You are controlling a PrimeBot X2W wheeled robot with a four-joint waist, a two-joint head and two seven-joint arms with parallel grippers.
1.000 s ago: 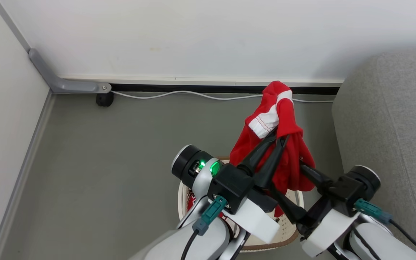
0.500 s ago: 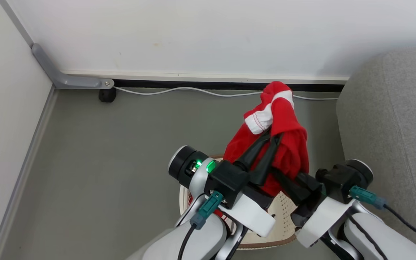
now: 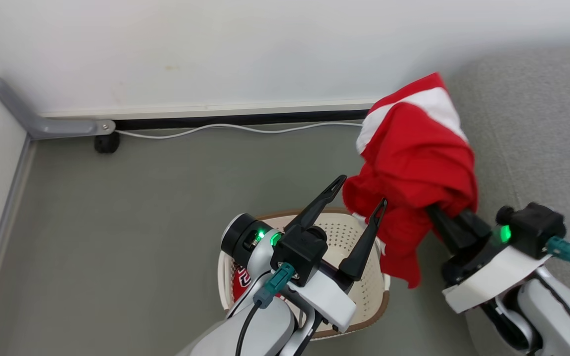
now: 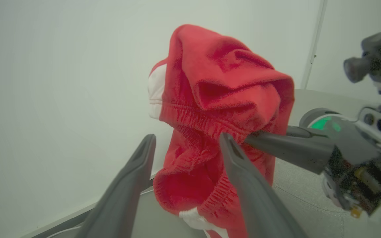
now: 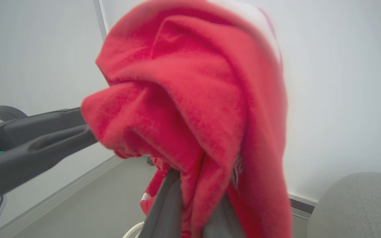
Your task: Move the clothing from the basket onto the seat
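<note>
Clothing nearest the robot is a red jersey (image 3: 239, 284) with white print, crumpled in the basket (image 3: 376, 296), a rounded tub of cream perforated plastic with a brown woven-look rim. Above it the left gripper (image 3: 362, 190) has its long dark fingers spread wide, clasping nothing. Just beyond, the right gripper (image 3: 436, 213) pinches a pair of shorts (image 3: 413, 153), soft red fabric with a broad white band and a gathered elastic hem, bunched like a hood in the air between basket and sofa (image 3: 527, 138), which is upholstered in coarse grey weave. Further off, a white cable (image 3: 225, 126) trails along the smooth grey floor (image 3: 166, 188) by the pale wall (image 3: 215, 44)
</note>
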